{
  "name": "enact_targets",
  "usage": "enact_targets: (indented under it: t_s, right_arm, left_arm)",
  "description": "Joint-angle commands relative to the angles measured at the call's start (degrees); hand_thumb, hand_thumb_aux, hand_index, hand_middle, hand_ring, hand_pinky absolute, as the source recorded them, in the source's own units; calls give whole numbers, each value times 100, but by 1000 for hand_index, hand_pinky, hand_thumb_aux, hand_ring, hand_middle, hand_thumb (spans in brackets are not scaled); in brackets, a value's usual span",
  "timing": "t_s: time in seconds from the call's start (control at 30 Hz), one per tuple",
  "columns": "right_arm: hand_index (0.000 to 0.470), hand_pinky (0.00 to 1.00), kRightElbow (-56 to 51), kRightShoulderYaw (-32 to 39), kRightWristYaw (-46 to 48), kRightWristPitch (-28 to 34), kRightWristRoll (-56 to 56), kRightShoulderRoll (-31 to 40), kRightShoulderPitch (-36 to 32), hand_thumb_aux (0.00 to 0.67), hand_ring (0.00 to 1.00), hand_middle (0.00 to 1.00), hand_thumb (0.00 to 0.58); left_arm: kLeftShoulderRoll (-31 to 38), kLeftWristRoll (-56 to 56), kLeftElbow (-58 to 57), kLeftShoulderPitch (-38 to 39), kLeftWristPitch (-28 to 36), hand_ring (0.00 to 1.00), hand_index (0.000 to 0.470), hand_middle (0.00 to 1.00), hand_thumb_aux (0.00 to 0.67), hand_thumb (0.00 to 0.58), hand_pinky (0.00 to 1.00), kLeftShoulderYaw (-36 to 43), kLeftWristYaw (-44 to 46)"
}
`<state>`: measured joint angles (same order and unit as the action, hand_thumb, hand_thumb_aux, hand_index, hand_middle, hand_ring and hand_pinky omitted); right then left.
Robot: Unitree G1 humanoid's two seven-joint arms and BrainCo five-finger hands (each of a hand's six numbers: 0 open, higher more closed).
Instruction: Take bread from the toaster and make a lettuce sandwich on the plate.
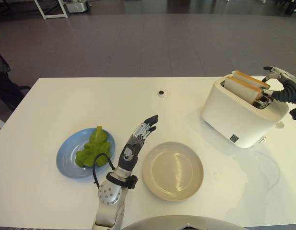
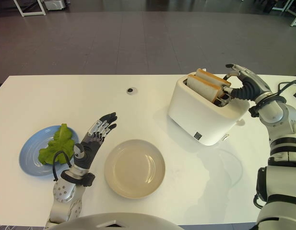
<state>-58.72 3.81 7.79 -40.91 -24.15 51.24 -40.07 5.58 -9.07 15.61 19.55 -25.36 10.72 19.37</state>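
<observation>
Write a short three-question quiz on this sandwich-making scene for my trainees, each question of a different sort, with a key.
1. True or false: the left hand is open, raised between the blue plate and the beige plate.
2. Short answer: how many bread slices stand in the toaster, and which hand is at their end?
3. Multiple choice: the lettuce lies A) on the blue plate; B) on the beige plate; C) in the toaster.

Key: 1 true. 2 two slices; the right hand. 3 A.
</observation>
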Motion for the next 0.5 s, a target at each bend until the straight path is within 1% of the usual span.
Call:
enact_targets:
  t_s: [0.03,0.07,0.13,0.33,0.4,0.5]
  right_arm:
    - [435,0,-25,37,235,-79,216,-149,-8,620,0,0,577]
    - [439,0,-32,35,318,-99,288,-172,0,625,0,0,577]
    - [470,0,-40,8,524,-111,477,-230,31,670,0,0,580]
    - [470,0,-49,-170,962,89,1002,-296,39,670,0,0,580]
    - [470,0,-5,-480,1275,373,1506,-340,-96,670,0,0,580]
    - [470,0,250,-1076,2028,1162,2515,-407,-525,670,0,0,580]
  left_arm:
    - [43,31,18,46,-8,0,0,0,0,0,0,16,-2]
    - [46,33,19,47,-8,0,0,0,0,0,0,16,-4]
    - [49,38,20,48,-9,0,0,0,0,0,0,16,-9]
    - [54,35,-2,13,-7,0,0,0,0,0,0,4,-11]
    - [51,41,-4,10,-10,0,0,0,0,0,0,-1,-19]
    - [34,70,-28,5,-35,0,0,0,0,0,0,-20,-53]
